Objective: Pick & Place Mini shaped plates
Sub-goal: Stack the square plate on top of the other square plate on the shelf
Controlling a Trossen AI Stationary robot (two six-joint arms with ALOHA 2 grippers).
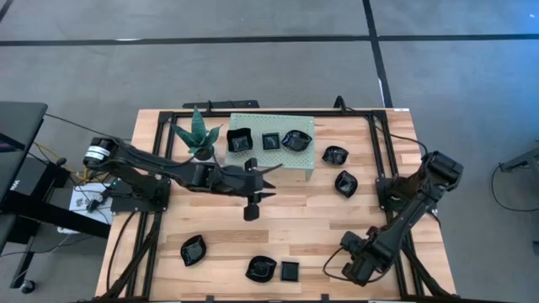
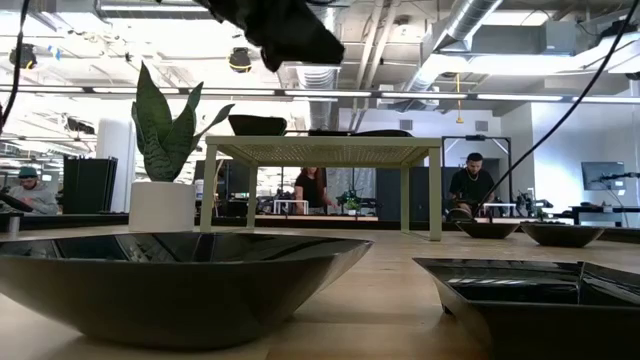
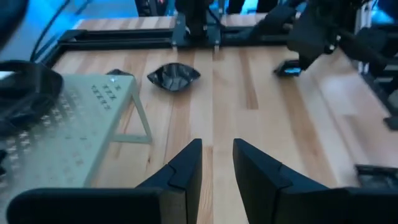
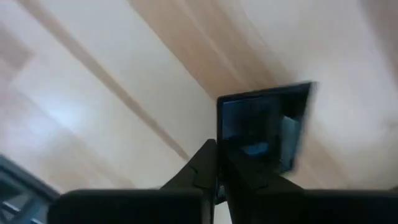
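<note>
On the wooden surface point(image 1: 295, 210) a pale green perforated stand point(image 1: 299, 164) sits near the far edge, with three mini shaped plates on top: a square one point(image 1: 240, 140), a small square one point(image 1: 270, 141) and a lobed one point(image 1: 296, 140). A potted plant point(image 1: 198, 135) stands just beside the stand, toward the left edge. Two more black plates point(image 1: 335, 155) point(image 1: 345, 183) lie on the surface between the stand and the right edge. Along the near edge lie a wavy plate point(image 1: 193, 250), a lobed plate point(image 1: 260, 268) and a small square plate point(image 1: 290, 271).

The left pincer point(image 1: 251, 206) hovers over the middle of the surface, just in front of the stand, its fingers point(image 3: 186, 171) parted and holding nothing.

The right pincer point(image 1: 349, 263) is low at the near right corner. In its wrist view the fingers point(image 4: 208, 168) are clenched on the rim of a square black plate point(image 4: 264, 124), which looks blurred above the wood.
</note>
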